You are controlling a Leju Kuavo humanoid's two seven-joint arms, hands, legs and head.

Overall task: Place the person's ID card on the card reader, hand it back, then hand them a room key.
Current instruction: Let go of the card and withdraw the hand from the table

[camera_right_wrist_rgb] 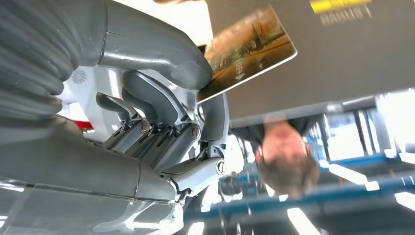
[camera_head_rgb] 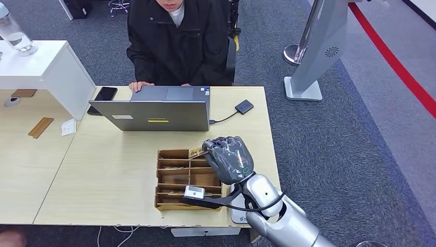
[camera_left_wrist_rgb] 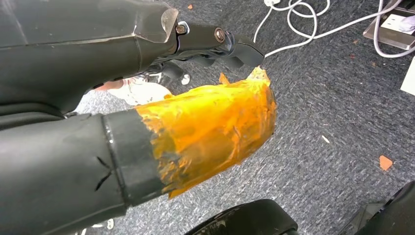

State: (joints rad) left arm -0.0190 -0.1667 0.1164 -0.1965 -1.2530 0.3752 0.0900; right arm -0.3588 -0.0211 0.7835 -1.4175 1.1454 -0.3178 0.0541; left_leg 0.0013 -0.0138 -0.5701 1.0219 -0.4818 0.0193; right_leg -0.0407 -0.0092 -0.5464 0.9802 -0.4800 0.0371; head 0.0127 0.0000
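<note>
The right hand (camera_head_rgb: 230,158) pinches a card (camera_right_wrist_rgb: 247,46) between thumb and fingers (camera_right_wrist_rgb: 147,100) above the wooden tray (camera_head_rgb: 165,177) on the tabletop (camera_head_rgb: 113,170) (near the laptop (camera_head_rgb: 154,113)); the left hand's (camera_left_wrist_rgb: 147,73) fingers: cannot tell

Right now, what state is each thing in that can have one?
right hand: pinching a card, above the wooden organizer
left hand: hanging over the floor, empty; open or curled unclear
laptop: open, facing the person
phone: screen dark, flat on the desk
</note>
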